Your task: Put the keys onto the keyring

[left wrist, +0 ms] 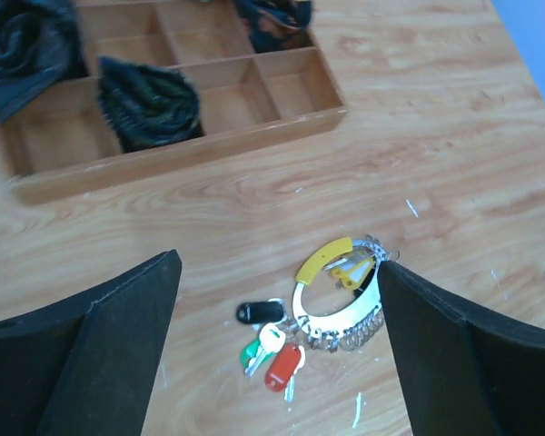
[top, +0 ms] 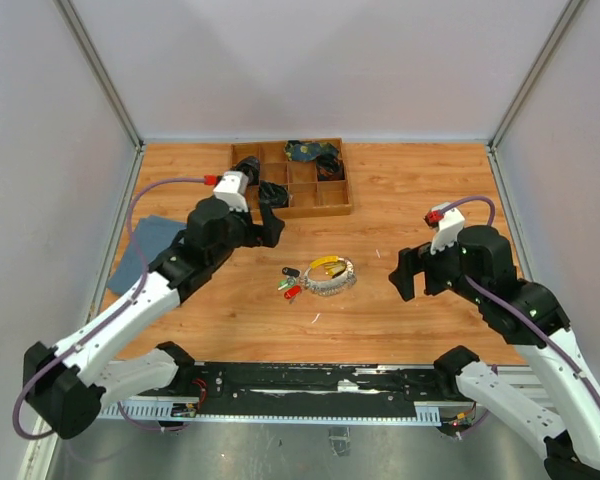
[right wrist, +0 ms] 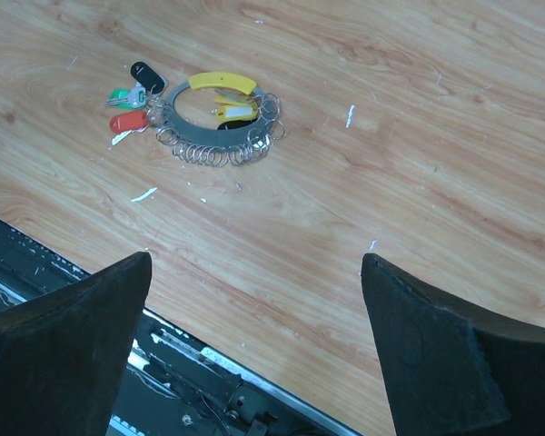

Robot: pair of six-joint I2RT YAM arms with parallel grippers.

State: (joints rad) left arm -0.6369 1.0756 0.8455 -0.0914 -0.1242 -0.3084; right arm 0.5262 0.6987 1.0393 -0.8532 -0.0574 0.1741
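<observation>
Two sets of jaws spread wide, pinching nothing: left gripper (top: 268, 222) at ten o'clock of the keyring (top: 331, 276), right gripper (top: 404, 272) at three o'clock, both well apart from it. Flat on the wooden table (top: 410, 190), near its middle, keyring with yellow piece at twelve o'clock. Bunched at the loop: empty silvery rings along the six o'clock arc, keys with black, green and red heads at nine o'clock. Farther off at twelve o'clock, compartment tray (top: 336, 206) holding dark bundles; at nine o'clock, blue cloth (top: 140, 245).
</observation>
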